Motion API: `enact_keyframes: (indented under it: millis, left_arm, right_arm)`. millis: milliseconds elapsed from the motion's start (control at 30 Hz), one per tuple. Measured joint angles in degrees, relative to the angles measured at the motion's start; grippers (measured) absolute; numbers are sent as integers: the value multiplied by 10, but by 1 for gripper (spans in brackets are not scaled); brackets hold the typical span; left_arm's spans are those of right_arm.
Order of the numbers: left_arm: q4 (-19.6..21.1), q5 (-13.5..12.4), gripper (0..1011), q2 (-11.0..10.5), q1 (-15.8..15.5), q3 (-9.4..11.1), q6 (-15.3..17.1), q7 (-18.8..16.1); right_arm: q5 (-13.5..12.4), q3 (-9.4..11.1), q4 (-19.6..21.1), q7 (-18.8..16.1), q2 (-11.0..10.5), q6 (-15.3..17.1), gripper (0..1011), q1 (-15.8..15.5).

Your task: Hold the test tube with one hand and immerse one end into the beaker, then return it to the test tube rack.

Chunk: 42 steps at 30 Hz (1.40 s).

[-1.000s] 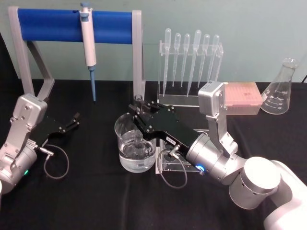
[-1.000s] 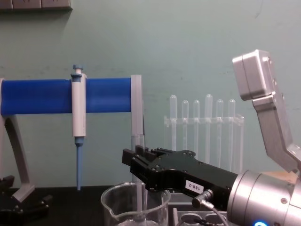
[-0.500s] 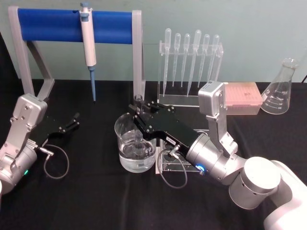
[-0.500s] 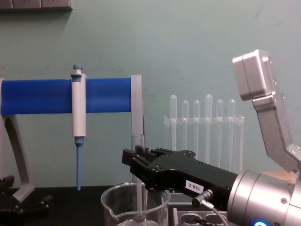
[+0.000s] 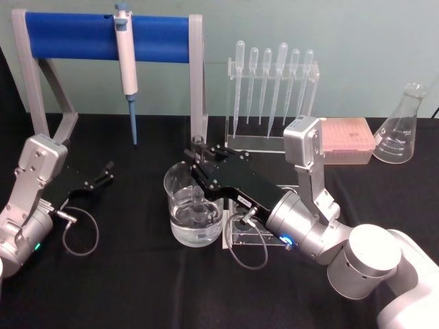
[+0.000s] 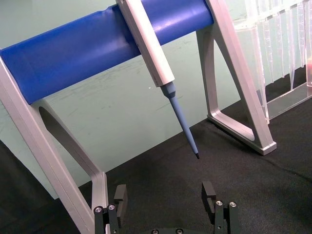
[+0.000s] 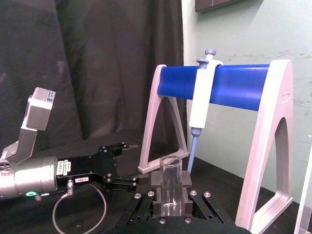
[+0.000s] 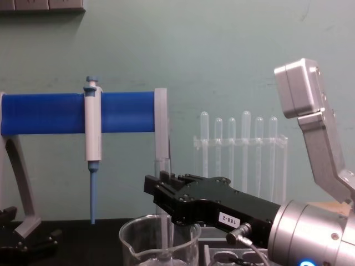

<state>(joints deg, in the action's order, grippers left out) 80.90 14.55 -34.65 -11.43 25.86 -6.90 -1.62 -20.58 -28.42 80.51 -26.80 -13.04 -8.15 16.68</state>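
The test tube (image 5: 198, 144) stands upright between the fingers of my right gripper (image 5: 199, 153), which is shut on its upper part. Its open rim (image 7: 171, 160) shows above the fingers in the right wrist view. The lower end reaches down inside the beaker (image 5: 180, 223), into the water there; from the chest the tube (image 8: 167, 231) shows through the beaker (image 8: 133, 245) wall. My right gripper (image 8: 157, 188) hangs over the beaker's rim. My left gripper (image 5: 106, 171) rests open at the far left of the table, and its fingers (image 6: 208, 193) hold nothing.
A white-and-blue pipette (image 5: 126, 62) hangs on the blue-barred stand (image 5: 68, 35) behind. A clear rack of droppers (image 5: 271, 89), a pink tip box (image 5: 348, 136) and a conical flask (image 5: 401, 127) stand at the back right. A clear tube rack (image 5: 240, 236) sits beside the beaker.
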Motion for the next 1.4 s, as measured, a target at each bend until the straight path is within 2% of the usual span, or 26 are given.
enact_keyframes:
  millis: [1400]
  left_arm:
    - [0,0,1000,0,0,0,0,0]
  right_arm:
    - [0,0,0,0,0,0,226,0]
